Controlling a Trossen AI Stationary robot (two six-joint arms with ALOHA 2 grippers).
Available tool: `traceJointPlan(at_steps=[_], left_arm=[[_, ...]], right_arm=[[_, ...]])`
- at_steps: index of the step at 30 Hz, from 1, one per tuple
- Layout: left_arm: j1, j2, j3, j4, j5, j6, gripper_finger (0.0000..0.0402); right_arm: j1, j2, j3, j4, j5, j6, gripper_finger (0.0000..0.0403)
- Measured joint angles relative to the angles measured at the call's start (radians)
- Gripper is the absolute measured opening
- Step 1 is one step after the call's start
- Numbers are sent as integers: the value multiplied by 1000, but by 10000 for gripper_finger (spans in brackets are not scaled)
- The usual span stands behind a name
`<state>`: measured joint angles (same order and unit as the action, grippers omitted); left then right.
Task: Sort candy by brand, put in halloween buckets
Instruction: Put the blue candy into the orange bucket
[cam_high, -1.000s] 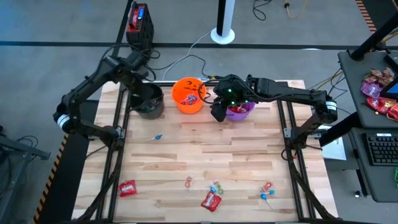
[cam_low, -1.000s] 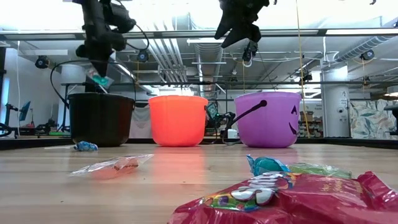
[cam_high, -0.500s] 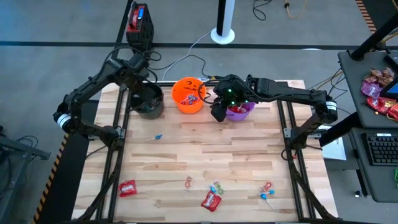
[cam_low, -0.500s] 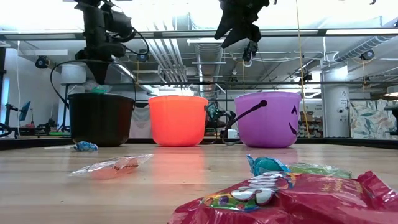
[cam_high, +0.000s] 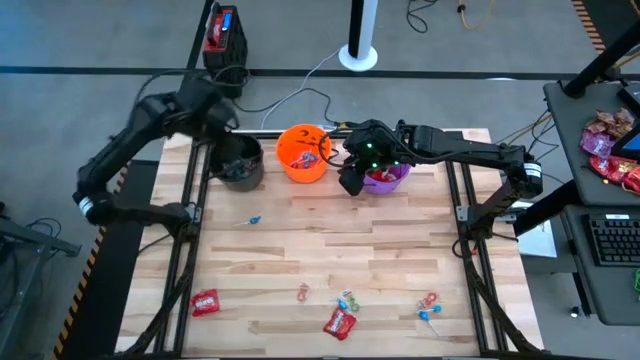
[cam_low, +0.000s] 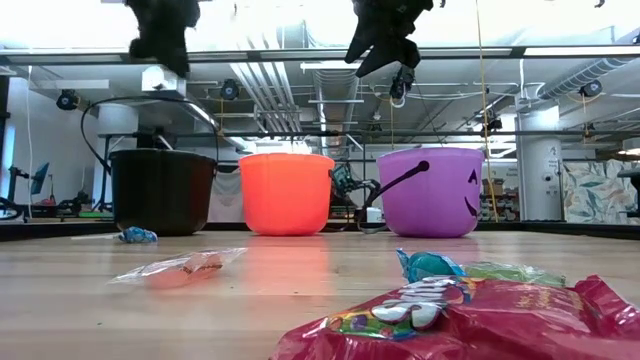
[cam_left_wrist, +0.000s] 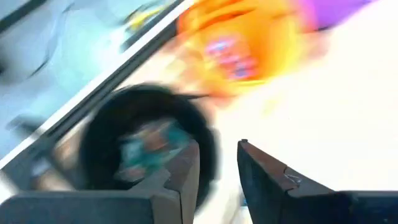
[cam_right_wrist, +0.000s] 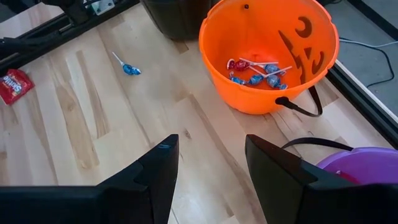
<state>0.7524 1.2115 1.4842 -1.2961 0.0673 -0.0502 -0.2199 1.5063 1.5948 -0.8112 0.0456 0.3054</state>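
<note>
Teal-wrapped candy is seen lying inside the black bucket. The left gripper is held above it, fingers parted and empty. The right gripper hangs released beside the purple bucket.

Grey floor, exposed ceiling pipes overhead

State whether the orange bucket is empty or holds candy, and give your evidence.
It holds candy. The right wrist view looks into the orange bucket and shows lollipops with thin sticks lying on its bottom.
</note>
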Motion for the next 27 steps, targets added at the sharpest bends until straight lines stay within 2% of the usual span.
traceJointPlan(at_steps=[3,6,8,12,15,18,23,27], left_arm=[[-155,-82,23,1,46,-28,93],[-364,-151,6,4,23,-70,94],[-517,-183,-24,10,-38,-157,94],[-809,-214,-138,38,-263,-341,94],[-964,-206,-263,59,-393,-413,94],[-1024,-190,-415,160,-419,-445,89],[-1029,-173,-673,442,-417,-476,65],[-1010,-176,-825,512,-423,-497,39]], right_arm=[[0,0,0,0,0,1,178],[0,0,0,0,0,1,178],[0,0,0,0,0,-1,178],[0,0,0,0,0,-14,178],[0,0,0,0,0,-32,178],[0,0,0,0,0,-53,178],[0,0,0,0,0,-71,178],[0,0,0,-1,0,-72,178]])
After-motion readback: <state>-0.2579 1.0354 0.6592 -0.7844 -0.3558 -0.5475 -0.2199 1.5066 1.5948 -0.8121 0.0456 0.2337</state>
